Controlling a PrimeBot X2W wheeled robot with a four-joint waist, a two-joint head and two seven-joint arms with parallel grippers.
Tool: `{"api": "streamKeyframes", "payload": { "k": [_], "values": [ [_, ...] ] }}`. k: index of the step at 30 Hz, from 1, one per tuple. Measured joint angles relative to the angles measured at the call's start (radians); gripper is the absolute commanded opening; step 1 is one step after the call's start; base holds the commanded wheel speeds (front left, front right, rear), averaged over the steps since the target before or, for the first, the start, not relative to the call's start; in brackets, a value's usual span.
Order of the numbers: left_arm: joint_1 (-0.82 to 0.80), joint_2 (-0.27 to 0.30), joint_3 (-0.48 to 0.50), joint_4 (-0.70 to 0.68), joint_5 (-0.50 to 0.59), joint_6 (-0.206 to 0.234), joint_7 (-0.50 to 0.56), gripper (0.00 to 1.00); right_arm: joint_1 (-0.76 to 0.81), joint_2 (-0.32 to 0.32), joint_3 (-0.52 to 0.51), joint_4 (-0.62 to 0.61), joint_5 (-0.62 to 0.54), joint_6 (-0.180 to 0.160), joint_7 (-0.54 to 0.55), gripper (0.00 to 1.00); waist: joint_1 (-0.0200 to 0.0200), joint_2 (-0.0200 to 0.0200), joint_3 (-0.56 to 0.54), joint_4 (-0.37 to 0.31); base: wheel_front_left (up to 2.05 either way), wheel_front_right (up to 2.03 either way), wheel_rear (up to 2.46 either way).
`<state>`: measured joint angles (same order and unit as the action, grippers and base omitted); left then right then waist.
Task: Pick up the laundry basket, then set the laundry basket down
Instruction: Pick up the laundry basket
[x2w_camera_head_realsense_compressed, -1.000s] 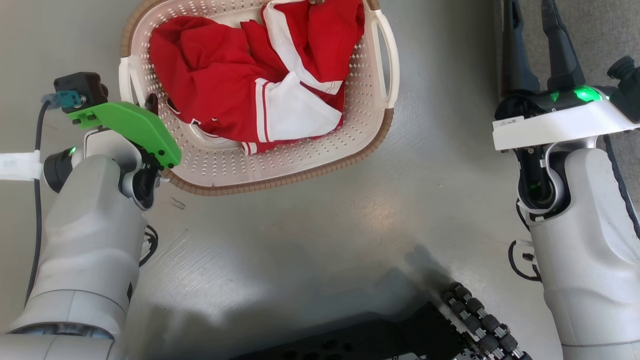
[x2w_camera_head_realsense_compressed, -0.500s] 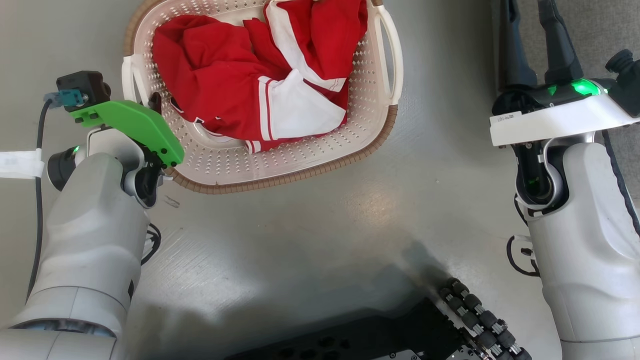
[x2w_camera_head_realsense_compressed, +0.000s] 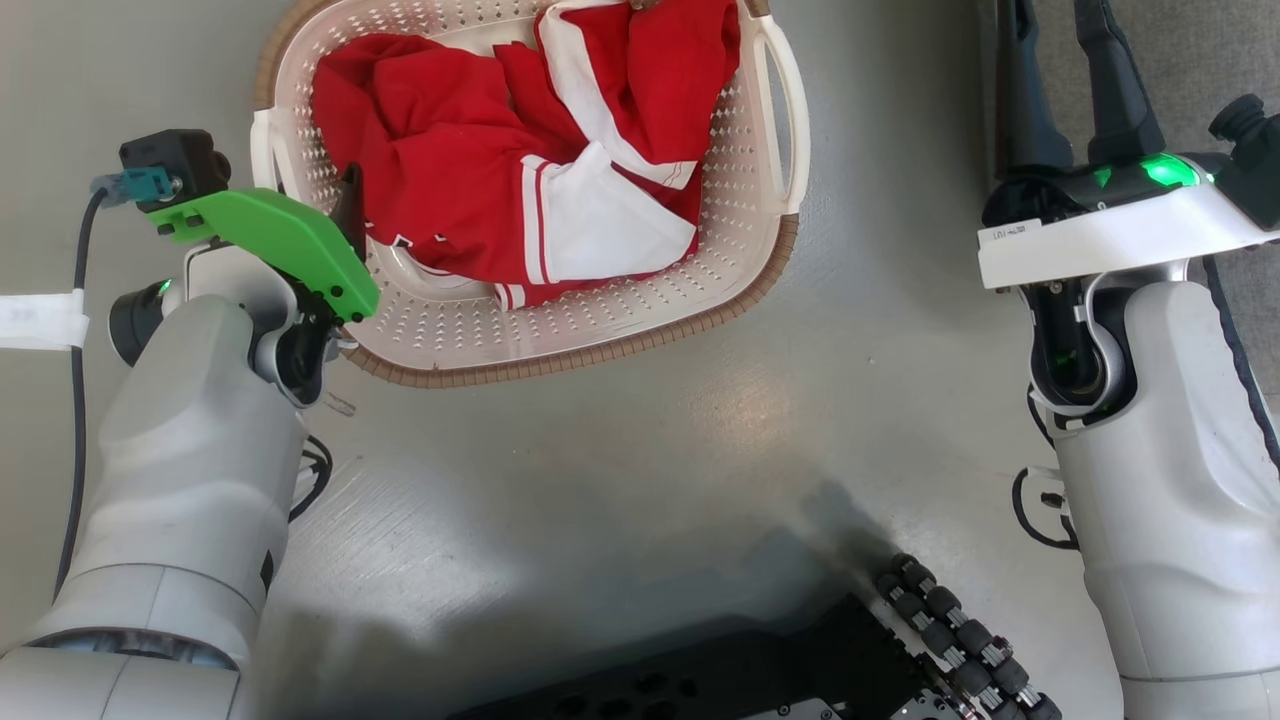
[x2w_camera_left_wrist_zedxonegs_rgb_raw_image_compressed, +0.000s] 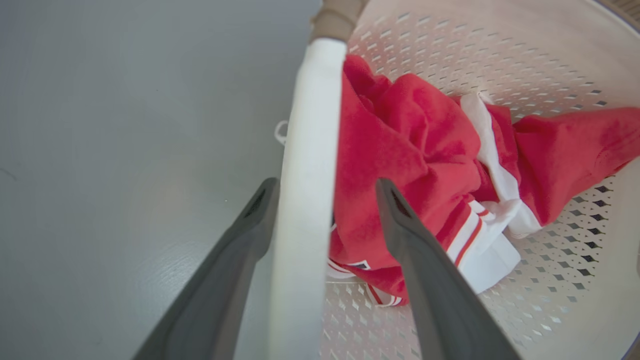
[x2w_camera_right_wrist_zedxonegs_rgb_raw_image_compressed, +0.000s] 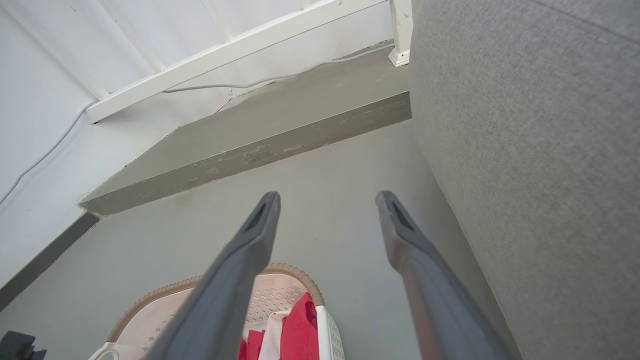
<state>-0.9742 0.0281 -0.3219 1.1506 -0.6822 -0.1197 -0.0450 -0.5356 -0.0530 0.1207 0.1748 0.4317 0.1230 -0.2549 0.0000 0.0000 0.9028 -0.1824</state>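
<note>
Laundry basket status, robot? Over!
Left gripper open, straddling laundry basket handle. Right gripper open, well aside. Red clothes crowd the inner finger.

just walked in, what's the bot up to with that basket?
It is letting go of the basket. The left end effector is open and straddles the white loop handle of the laundry basket, one finger outside and one inside beside the red and white clothing. It has just opened. The basket appears to sit on the grey floor. The right end effector is open, off to the basket's right beside a grey fabric surface, touching nothing.
</note>
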Motion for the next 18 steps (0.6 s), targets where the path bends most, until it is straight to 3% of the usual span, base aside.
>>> {"api": "streamKeyframes", "payload": {
  "k": [18],
  "values": [
    [0.009, -0.001, -0.089, 0.014, 0.010, -0.004, -0.083, 1.00, -0.008, 0.000, -0.016, 0.039, 0.001, 0.000, 0.000, 1.00, 0.0000, 0.0000, -0.070, 0.015, 0.00, 0.00, 0.00]
  ]
}}
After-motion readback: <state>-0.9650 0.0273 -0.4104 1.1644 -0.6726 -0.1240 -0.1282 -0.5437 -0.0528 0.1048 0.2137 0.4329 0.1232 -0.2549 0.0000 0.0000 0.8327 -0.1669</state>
